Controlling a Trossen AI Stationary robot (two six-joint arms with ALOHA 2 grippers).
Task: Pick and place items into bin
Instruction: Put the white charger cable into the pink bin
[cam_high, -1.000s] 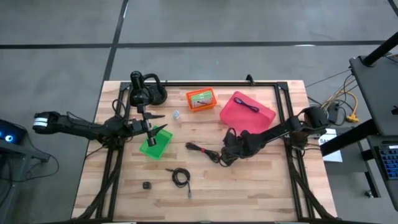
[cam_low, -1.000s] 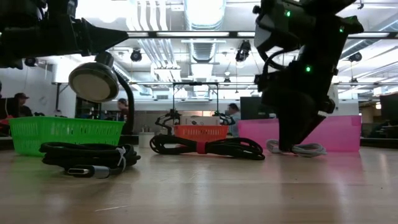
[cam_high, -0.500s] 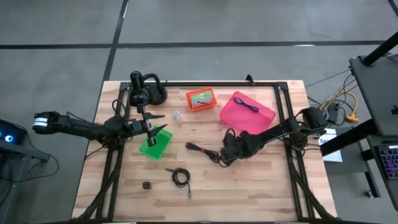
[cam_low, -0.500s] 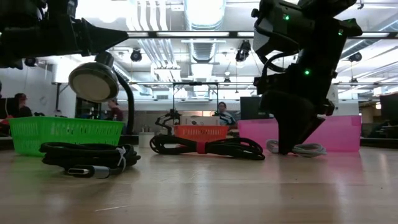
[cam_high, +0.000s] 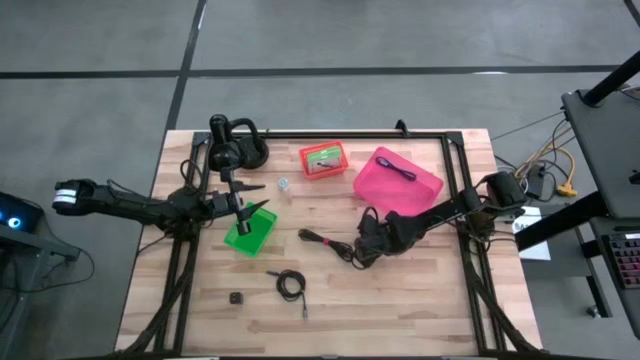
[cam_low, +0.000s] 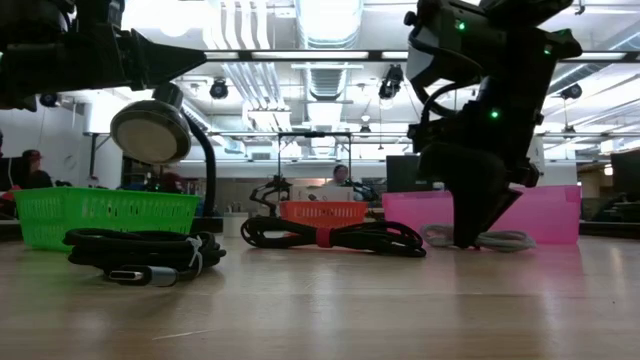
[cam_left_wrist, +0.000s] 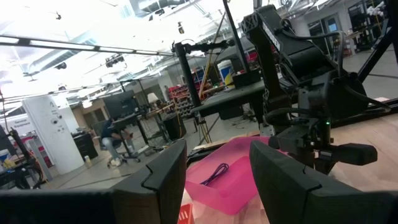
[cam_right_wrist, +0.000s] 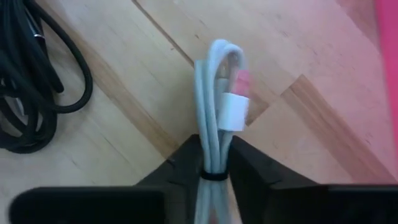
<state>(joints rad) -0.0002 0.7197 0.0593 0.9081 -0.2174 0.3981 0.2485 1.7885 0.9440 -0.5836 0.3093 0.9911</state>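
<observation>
The right gripper (cam_right_wrist: 214, 165) is clamped on a folded white cable (cam_right_wrist: 219, 93) lying on the table (cam_high: 400, 300), at seven o'clock from the pink bin (cam_high: 395, 180). Even held near its middle, the bundle could slip or unfold when lifted. The left gripper (cam_high: 243, 208) hangs with fingers apart over the green basket (cam_high: 250, 233). The wooden table stands in an open workshop.

The high view looks straight down on the whole pale wooden plank table (cam_high: 400, 300). The low view looks level across it — both share the translucent pink plastic bin (cam_high: 398, 180) (cam_low: 540, 212).
</observation>
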